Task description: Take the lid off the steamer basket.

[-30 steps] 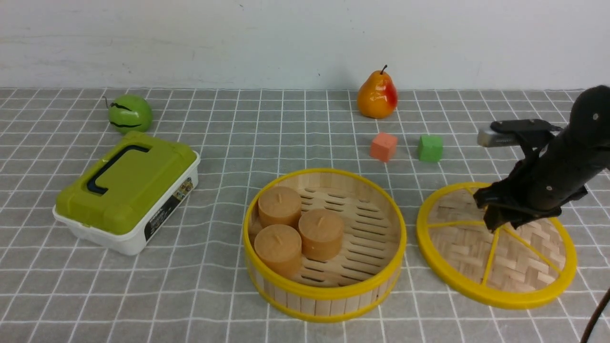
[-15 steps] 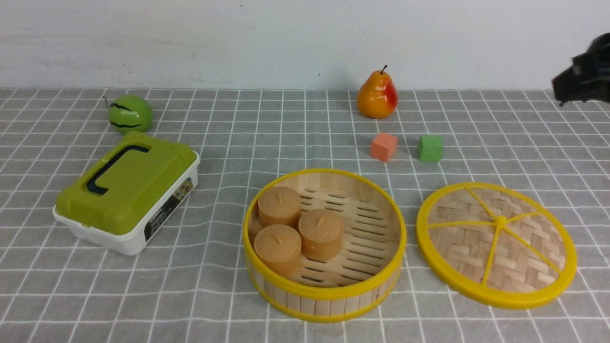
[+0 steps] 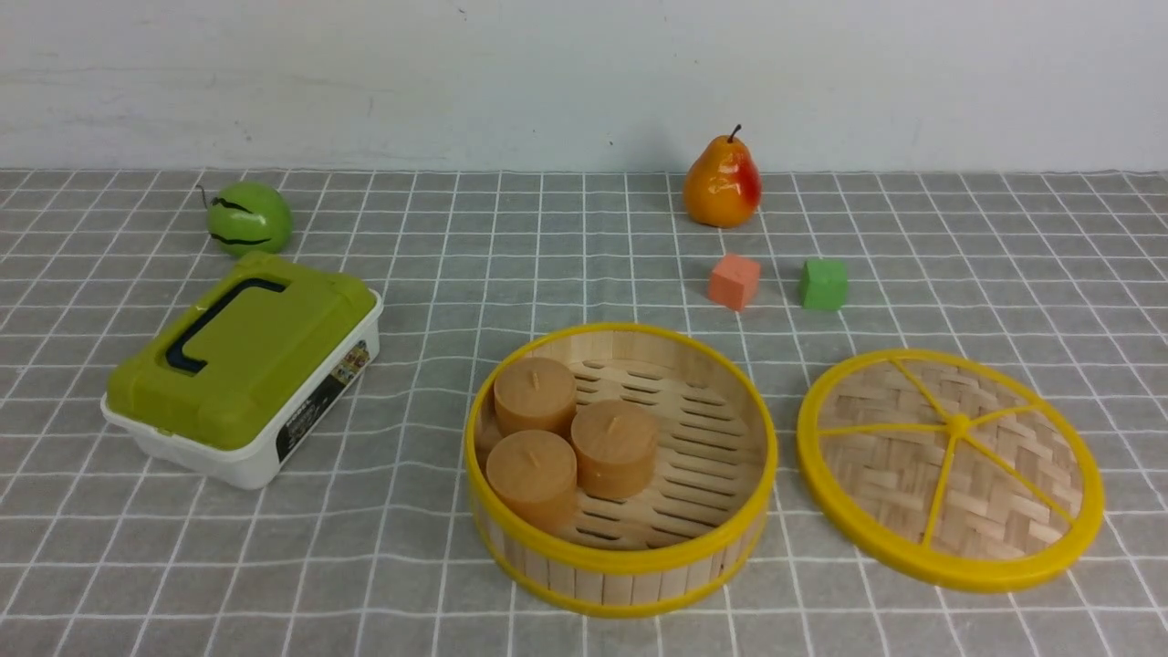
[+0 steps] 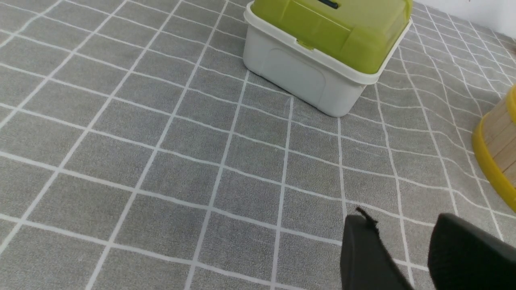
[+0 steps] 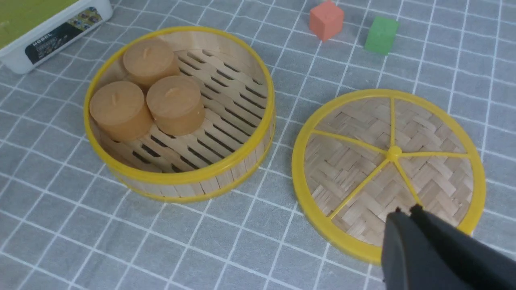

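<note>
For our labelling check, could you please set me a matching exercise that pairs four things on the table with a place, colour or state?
1. lid
2. steamer basket
3. pear
4. box

A. open, three brown cakes inside
B. orange with a red blush
C. lies flat, right of the basket
D. closed, left of the basket

Pairs: 1-C, 2-A, 3-B, 4-D

"MODEL" — black label on white box
</note>
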